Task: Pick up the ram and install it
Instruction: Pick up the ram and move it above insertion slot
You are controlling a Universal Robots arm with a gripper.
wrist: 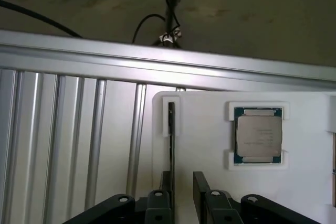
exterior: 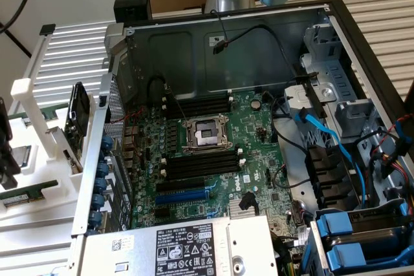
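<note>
Tool (wrist: pixel 182 199) apart beside the edge-on ram (wrist: pixel 171 129) (wrist view) — motherboard (exterior: pixel 246 116) in the exterior view

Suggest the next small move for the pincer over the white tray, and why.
Probably nudge the pincer sideways, away from the processor chip, before any descent. Its jaws stand open, but the ram, on edge in the white holder, seems to line up with one finger rather than the middle of the gap.
</note>
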